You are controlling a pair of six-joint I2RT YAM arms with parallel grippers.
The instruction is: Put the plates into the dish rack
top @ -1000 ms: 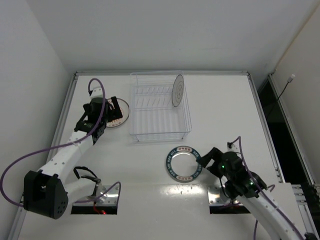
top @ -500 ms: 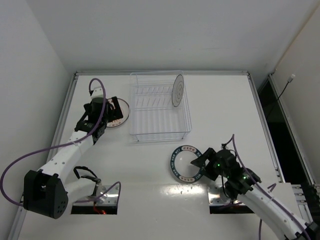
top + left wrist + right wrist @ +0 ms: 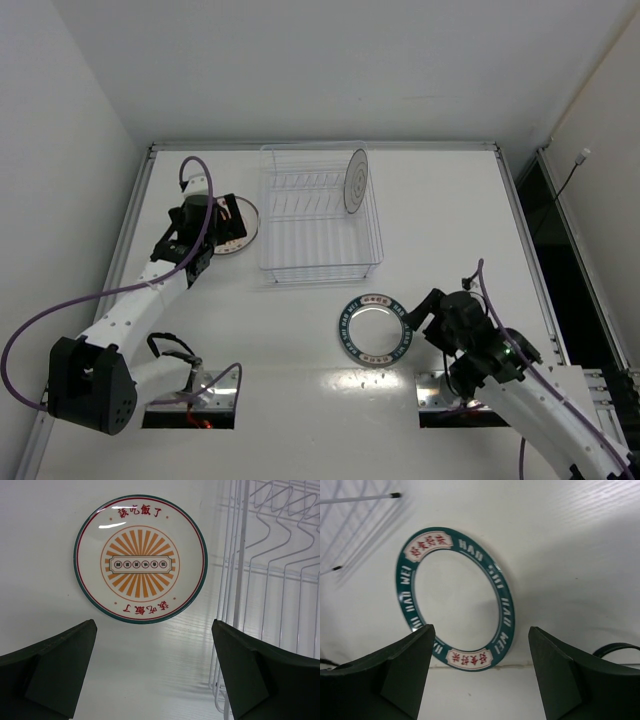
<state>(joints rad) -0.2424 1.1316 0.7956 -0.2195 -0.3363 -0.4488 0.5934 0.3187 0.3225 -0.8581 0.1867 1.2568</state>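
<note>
The dish rack (image 3: 320, 215) sits on the table (image 3: 450, 220), toward its far side. The white ringed plate (image 3: 355, 181) stands on edge in a slot at the rack's far right end. The prong slots to its left show only wire.

The orange sunburst plate (image 3: 140, 558) lies flat just left of the rack. A narrow strip of table separates its rim from the rack's left side wires. The left gripper (image 3: 154, 630) hangs over the plate's near rim with its jaws spread wide. Both fingers stand clear of the rim, closer together than the plate is wide.

The teal-rimmed plate (image 3: 455, 597) lies flat in front of the rack's near right corner, well apart from it, with open table all round its edge. The right gripper (image 3: 481, 630) is at the side of this plate away from the rack, jaws wide. One finger overlaps the rim in the wrist view and the other lies outside it. Whether they touch cannot be told.
</note>
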